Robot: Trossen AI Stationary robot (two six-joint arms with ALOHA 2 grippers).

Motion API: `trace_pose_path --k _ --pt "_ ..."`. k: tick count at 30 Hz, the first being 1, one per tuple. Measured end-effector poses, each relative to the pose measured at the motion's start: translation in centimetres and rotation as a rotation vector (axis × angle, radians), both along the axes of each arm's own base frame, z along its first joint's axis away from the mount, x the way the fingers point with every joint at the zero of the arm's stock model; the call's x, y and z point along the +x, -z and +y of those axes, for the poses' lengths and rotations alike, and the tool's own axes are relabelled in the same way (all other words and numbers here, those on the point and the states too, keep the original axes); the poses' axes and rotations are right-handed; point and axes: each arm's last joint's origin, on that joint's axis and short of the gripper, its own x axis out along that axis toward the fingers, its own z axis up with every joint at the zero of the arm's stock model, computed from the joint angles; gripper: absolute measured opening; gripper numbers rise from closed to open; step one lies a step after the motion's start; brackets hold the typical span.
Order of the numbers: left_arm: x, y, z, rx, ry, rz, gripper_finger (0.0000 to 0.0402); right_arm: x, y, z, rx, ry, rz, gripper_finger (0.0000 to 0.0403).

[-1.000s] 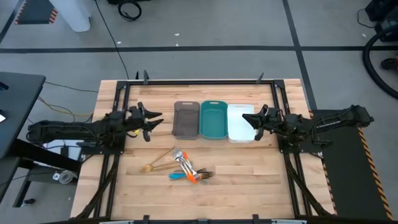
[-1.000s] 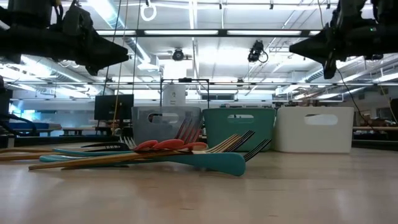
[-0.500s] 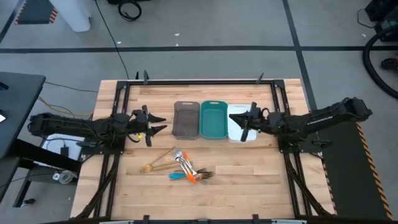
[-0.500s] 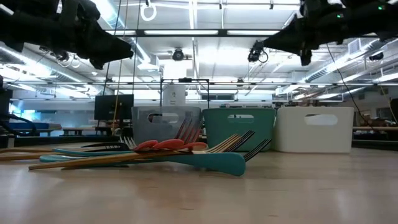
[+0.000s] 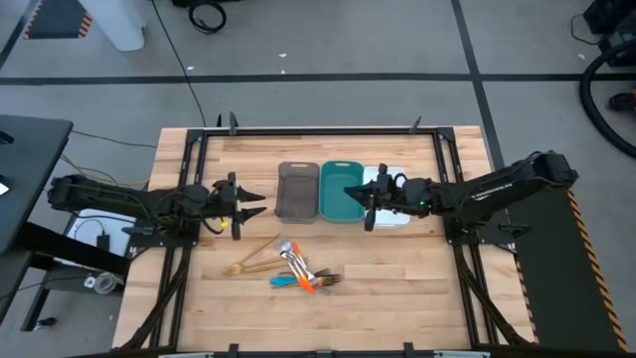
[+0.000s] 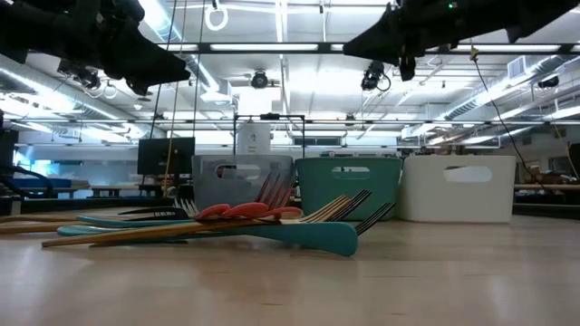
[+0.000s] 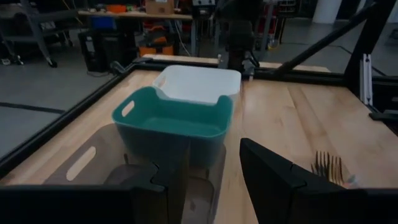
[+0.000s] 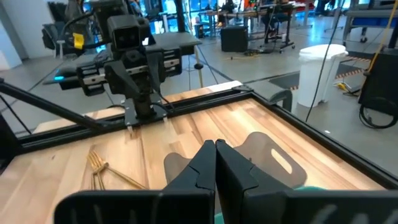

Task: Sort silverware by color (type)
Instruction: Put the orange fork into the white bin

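The right gripper [image 5: 356, 197], fingers pressed together, is hovering over the teal tray [image 5: 338, 175]; the left gripper [image 5: 253, 204], fingers partly open, is waiting in the air just left of the grey-brown tray.

Three rectangular plastic trays are counted in a row: one grey-brown tray [image 5: 297, 192], one teal tray [image 5: 339, 192] and one white tray [image 5: 394, 216]. One heap of silverware [image 5: 286, 265] is noted on the table [image 5: 397, 288]; gold, orange-handled and blue-handled pieces are seen, but overlapping prevents an exact count. Two arms are present, one gripper each.
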Motion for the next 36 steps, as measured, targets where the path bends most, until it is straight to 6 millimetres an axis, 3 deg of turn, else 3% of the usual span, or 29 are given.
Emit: trace_pose_path --k 11,22,36 --pt "0.4 0.6 -0.8 -0.011 0.045 0.057 0.0151 4.1 0.0 0.7 -0.021 -0.014 0.107 0.0009" --pt "2.8 -0.5 -2.3 -0.004 0.104 0.208 0.0151 8.5 -1.0 2.8 -0.052 -0.063 0.207 0.0009" --pt "4.1 -1.9 -4.0 0.012 0.164 0.224 0.0151 9.1 -3.1 5.0 -0.065 -0.128 0.165 0.0009"
